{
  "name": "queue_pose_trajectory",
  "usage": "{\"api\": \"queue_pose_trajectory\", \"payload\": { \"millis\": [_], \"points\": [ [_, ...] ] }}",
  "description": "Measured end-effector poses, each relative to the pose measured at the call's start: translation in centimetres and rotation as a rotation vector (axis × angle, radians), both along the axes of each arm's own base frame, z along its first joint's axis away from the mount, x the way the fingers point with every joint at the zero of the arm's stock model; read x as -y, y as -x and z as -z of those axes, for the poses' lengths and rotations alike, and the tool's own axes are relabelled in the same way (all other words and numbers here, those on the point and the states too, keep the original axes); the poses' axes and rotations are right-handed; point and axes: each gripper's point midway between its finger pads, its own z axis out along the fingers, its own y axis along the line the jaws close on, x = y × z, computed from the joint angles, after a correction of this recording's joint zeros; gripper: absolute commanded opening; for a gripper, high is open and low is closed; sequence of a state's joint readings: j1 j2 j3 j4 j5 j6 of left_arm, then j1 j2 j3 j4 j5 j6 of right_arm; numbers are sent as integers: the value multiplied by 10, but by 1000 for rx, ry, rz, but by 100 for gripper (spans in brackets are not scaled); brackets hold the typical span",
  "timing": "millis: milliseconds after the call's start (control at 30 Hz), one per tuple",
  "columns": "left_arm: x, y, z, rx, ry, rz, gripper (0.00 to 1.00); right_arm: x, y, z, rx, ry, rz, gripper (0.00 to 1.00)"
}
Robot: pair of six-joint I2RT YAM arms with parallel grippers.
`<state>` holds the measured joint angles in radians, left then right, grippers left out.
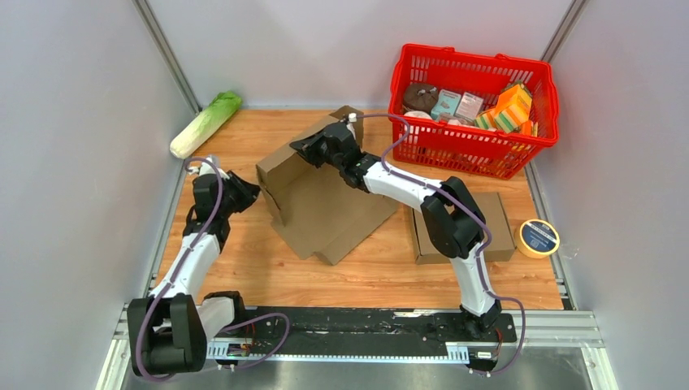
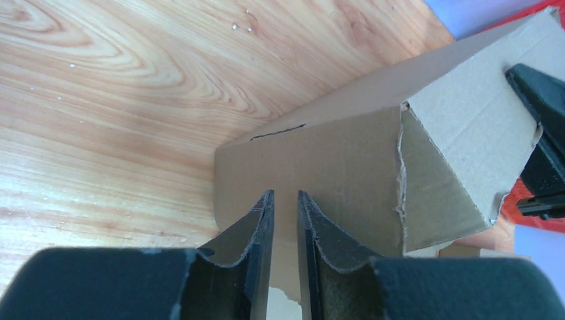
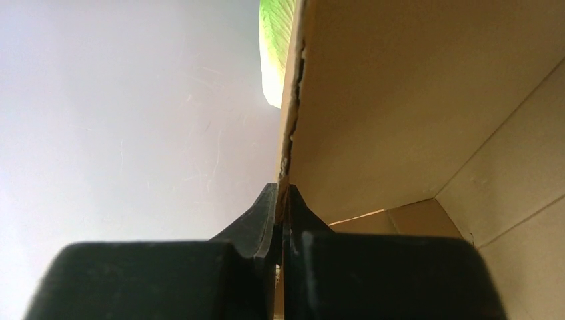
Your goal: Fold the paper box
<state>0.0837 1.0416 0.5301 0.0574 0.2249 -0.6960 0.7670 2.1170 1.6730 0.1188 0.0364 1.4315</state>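
Grey walls enclosed a wood-grain bench (image 1: 268,276) on which the paper box (image 1: 325,211) lay half-formed at the centre of the overhead view, its base flat and its left and rear walls raised. The right tool (image 3: 282,200) was clamped on the top edge of the rear wall. The left tool (image 2: 285,207), fingers narrowly apart, faced the box's left corner; whether it touched the card could not be told. The box looked light, stiff across its panels and likely to bend only along the scored creases. A ragged seam (image 2: 400,167) at one corner suggested it would tear if wrenched. Thin wall edges, taken close to a crease, seemed the safest hold. A red basket (image 1: 475,150) stood at the upper right of that view.
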Motion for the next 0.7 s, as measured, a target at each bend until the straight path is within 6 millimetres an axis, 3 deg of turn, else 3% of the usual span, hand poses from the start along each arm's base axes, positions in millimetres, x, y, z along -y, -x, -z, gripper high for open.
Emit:
{"api": "queue_pose_trajectory", "payload": {
  "millis": [200, 333, 500, 700],
  "points": [
    [21, -4, 9, -11, -16, 73, 24, 1, -1, 1, -3, -3, 3, 3],
    [34, -2, 1, 21, -36, 127, 30, 1, -1, 1, -14, -5, 6, 3],
    [36, -3, -12, 68, -70, 139, 35, 2, -2, 0, -29, -17, 15, 0],
    [54, -5, -4, 62, -142, 157, 34, 7, -6, 4, -79, -33, 50, 3]
  ]
}}
